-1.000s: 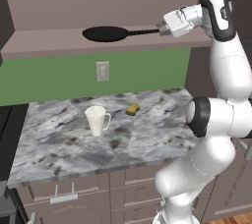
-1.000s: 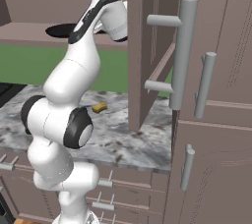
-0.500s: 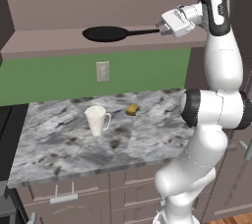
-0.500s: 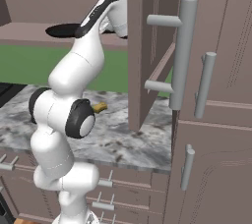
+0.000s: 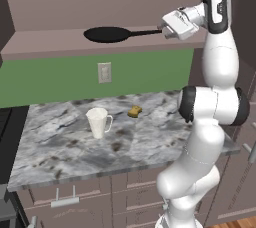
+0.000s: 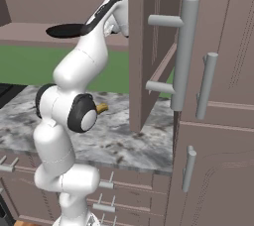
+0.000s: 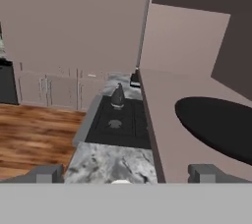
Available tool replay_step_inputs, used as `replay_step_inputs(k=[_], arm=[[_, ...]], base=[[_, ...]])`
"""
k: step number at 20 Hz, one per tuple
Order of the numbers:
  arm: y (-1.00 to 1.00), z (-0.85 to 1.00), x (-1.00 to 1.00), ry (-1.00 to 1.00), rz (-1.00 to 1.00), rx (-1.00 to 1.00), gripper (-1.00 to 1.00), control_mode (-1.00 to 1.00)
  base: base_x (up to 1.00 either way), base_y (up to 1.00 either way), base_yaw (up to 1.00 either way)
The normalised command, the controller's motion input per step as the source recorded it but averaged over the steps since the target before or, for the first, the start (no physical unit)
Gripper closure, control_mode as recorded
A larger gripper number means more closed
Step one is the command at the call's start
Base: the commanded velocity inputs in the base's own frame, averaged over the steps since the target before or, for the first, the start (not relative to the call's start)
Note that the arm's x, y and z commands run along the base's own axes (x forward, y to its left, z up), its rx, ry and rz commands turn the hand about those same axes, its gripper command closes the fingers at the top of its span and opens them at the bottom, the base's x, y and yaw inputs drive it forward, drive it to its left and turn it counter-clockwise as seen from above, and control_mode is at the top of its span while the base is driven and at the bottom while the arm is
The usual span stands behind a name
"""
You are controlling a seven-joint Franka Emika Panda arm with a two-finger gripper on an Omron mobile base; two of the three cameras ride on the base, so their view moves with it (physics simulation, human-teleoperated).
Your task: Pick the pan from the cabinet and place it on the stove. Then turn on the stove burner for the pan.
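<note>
The black pan [image 5: 106, 34] lies flat on the open cabinet's bottom shelf [image 5: 45, 43], its thin handle pointing right. My gripper [image 5: 163, 30] hovers at the tip of that handle. In the hand view the fingertips [image 7: 47, 174] stand far apart, so the gripper [image 7: 127, 175] is open, and the pan [image 7: 219, 127] lies ahead to the right on the shelf. The handle itself is hidden there. The right base view has the pan [image 6: 67, 30] just left of my upper arm. The black stove [image 7: 118, 122] lies below, past the shelf edge, and also at the counter's left end [image 5: 7, 132].
A small dark kettle [image 7: 117, 96] stands on the stove. On the marble counter [image 5: 60, 147] sit a white mug [image 5: 98, 122] and a small yellow piece [image 5: 134, 111]. The open cabinet door [image 6: 149, 46] with its silver bar handle [image 6: 183, 54] juts out to my right.
My elbow has swung up and slightly inward. The gripper has stayed at the handle tip and the pan has not moved.
</note>
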Motion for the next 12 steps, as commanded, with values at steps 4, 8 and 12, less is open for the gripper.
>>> replay_step_inputs(k=[4,8,12], arm=[[0.0,-0.02,0.0,0.0,0.0,-0.02,-1.0,-1.0],[0.0,-0.01,0.01,-0.01,0.0,-0.03,-1.0,-1.0],[0.0,-0.07,0.05,0.0,0.0,-0.03,-1.0,-1.0]], base=[[0.0,0.0,0.0],[0.0,0.0,0.0],[0.0,0.0,0.0]])
